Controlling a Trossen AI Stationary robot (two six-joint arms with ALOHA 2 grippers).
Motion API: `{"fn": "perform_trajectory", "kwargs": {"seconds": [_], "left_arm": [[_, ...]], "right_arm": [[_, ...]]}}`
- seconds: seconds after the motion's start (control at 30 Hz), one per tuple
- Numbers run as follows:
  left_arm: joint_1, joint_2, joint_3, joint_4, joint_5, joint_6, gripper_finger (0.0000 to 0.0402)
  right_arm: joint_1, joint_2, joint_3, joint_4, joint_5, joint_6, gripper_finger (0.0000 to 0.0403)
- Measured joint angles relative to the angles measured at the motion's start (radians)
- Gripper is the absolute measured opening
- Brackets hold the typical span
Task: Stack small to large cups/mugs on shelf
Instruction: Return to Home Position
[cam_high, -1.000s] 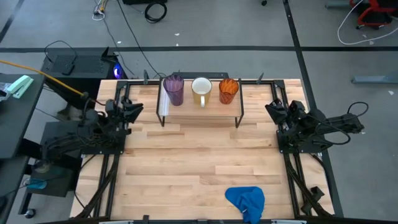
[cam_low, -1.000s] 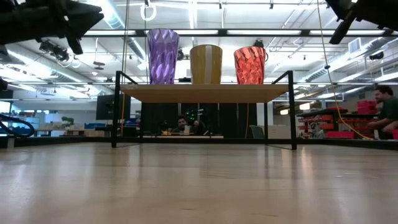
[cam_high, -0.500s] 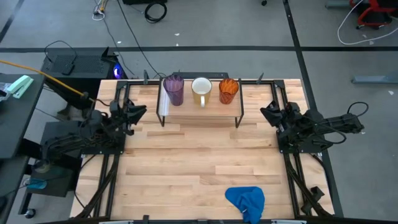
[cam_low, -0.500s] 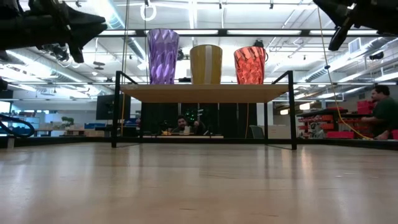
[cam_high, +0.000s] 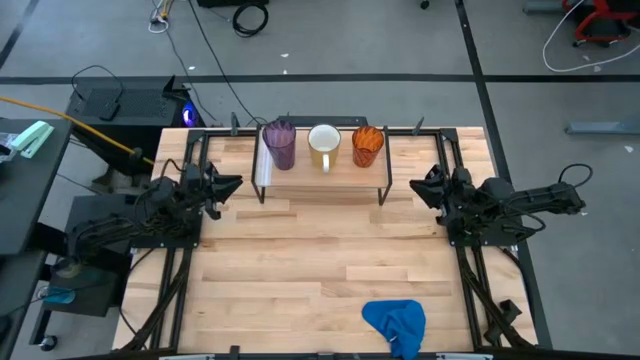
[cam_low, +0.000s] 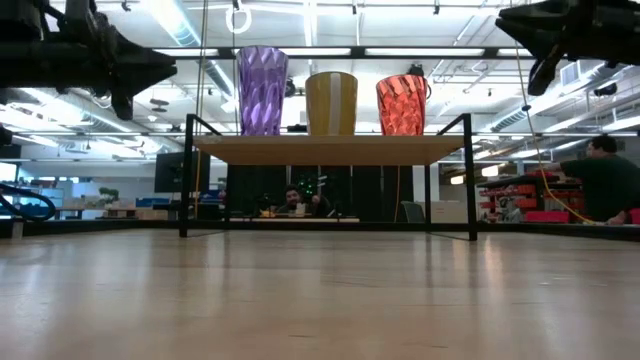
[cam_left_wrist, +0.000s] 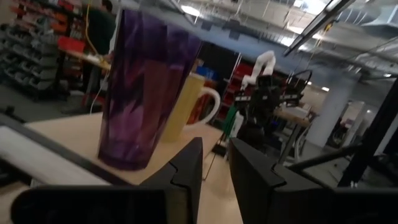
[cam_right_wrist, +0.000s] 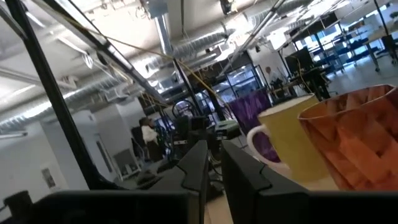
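Note:
Three vessels stand upright in a row on the shelf (cam_high: 322, 178), a light-wood board on black wire legs at the table's far edge: the purple tumbler (cam_high: 279, 145) on the left, the yellow mug (cam_high: 324, 146) in the middle, the orange cup (cam_high: 367, 146) on the right. The low view shows the tumbler (cam_low: 261, 90), mug (cam_low: 331, 102) and cup (cam_low: 401, 104) resting by their bases on the board (cam_low: 330, 150). My left gripper (cam_high: 233, 183) hovers slightly open just left of the shelf and faces the tumbler (cam_left_wrist: 146, 93). My right gripper (cam_high: 415, 187) hovers slightly open just right of it and faces the orange cup (cam_right_wrist: 357, 134).
A crumpled blue cloth (cam_high: 396, 320) lies near the table's near edge, right of centre. The butcher-block tabletop (cam_high: 320, 260) stretches between the arms in front of the shelf. People (cam_low: 605, 180) show in the room beyond the table.
Both grippers have moved inward toward the shelf at about cup height: the left one toward the table's right, the right one toward the table's left. The cups and the shelf have stayed where they were.

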Motion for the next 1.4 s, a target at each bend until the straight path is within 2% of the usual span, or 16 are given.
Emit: {"fn": "perform_trajectory", "kwargs": {"seconds": [0.4,0.5,0.73,1.4], "left_arm": [[0.0,0.0,0.0,-0.142,0.0,0.004,0.0093],[0.0,0.0,0.0,-0.157,0.0,0.056,0.0088],[0.0,0.0,0.0,-0.164,0.0,0.083,0.0088],[0.0,0.0,0.0,-0.162,0.0,0.08,0.0091]], "right_arm": [[0.0,0.0,0.0,-0.216,0.041,-0.038,0.0052],[0.0,0.0,0.0,-0.24,0.042,-0.081,0.0052],[0.0,0.0,0.0,-0.246,0.042,-0.189,0.0052],[0.0,0.001,0.0,-0.257,0.041,-0.186,0.0052]]}}
